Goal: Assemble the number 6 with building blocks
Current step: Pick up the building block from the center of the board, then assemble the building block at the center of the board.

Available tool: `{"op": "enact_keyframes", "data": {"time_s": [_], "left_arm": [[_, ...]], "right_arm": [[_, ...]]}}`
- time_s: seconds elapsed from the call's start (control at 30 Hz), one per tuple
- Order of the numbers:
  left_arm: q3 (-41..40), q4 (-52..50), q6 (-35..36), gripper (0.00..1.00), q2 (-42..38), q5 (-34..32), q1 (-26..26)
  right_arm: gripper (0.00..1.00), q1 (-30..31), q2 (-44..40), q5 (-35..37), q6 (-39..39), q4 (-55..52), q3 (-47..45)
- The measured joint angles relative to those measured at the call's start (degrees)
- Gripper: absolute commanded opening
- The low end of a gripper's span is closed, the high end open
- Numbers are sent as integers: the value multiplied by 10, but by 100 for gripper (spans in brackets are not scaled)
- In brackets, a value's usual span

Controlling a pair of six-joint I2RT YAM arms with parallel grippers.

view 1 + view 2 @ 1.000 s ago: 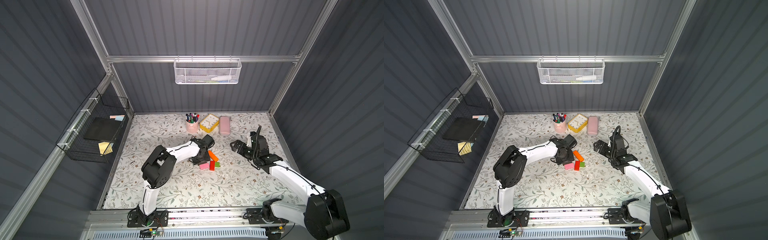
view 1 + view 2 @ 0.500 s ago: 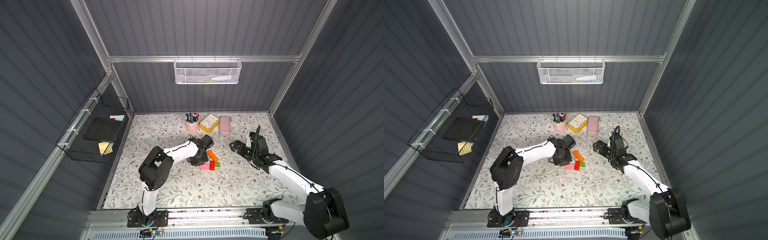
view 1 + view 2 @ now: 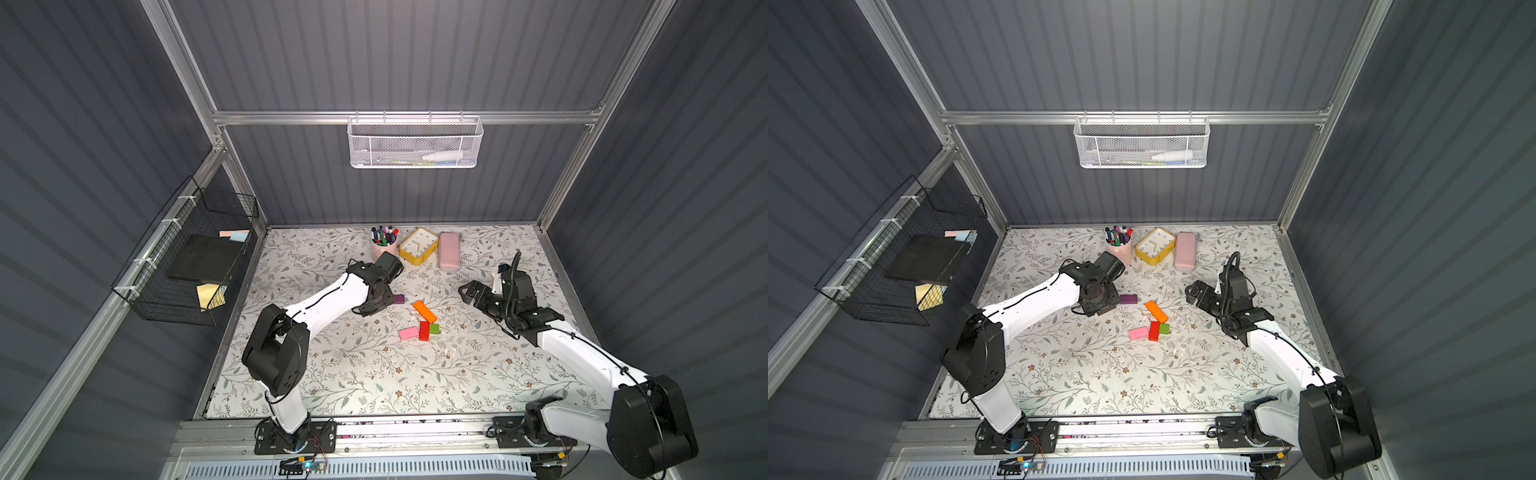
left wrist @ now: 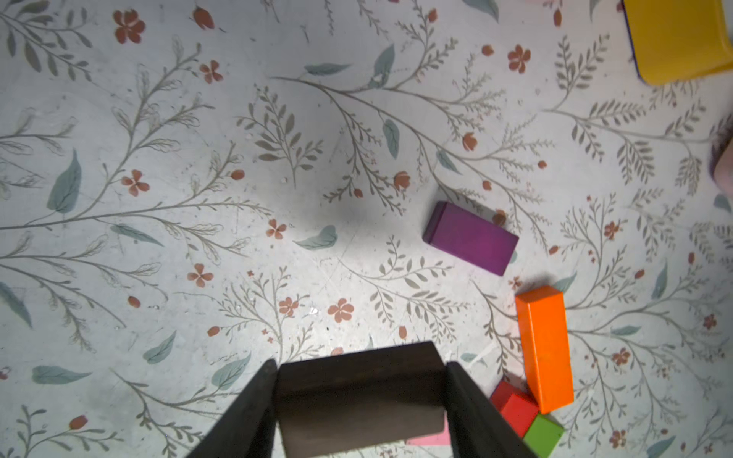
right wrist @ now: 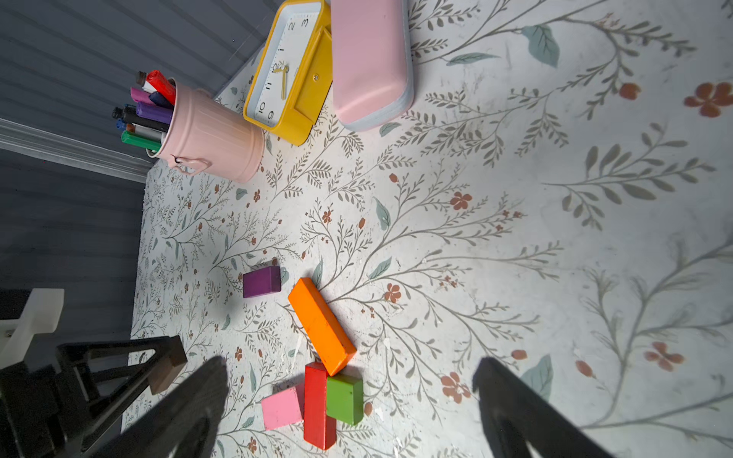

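In the left wrist view my left gripper point(image 4: 361, 366) is shut on the dark brown block point(image 4: 361, 396), held above the mat. In both top views this gripper point(image 3: 376, 301) point(image 3: 1100, 305) hangs just left of the purple block point(image 3: 399, 298) point(image 3: 1128, 299). Right of that lies the orange bar point(image 3: 424, 311) point(image 5: 321, 325), its near end touching the red block point(image 3: 424, 331) point(image 5: 317, 404). The green cube point(image 3: 434, 329) point(image 5: 344, 398) and the pink block point(image 3: 408, 333) point(image 5: 281, 407) flank the red one. My right gripper point(image 3: 467, 291) point(image 5: 349, 365) stands open, right of the cluster. No number 6 is in view.
At the back of the mat stand a pink cup of markers point(image 3: 384, 249), a yellow clock point(image 3: 419, 246) and a pale pink case point(image 3: 449, 250). A wire basket point(image 3: 187, 266) hangs on the left wall and a white mesh basket point(image 3: 413, 143) on the back wall.
My left gripper has drawn back to the left, away from the cluster, with the brown block in it, and the purple block now shows beside it. The right arm has hardly moved.
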Motion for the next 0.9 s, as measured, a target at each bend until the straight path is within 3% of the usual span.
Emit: {"op": "enact_keyframes", "data": {"time_s": [0.37, 0.6, 0.9], "left_arm": [[-3, 47, -161, 53, 3, -22, 0], [-48, 108, -270, 53, 5, -26, 0], [-46, 137, -345, 52, 37, -26, 0]], "right_arm": [[98, 0, -2, 0, 0, 0, 0], [98, 0, -3, 0, 0, 0, 0], [98, 0, -3, 0, 0, 0, 0]]}}
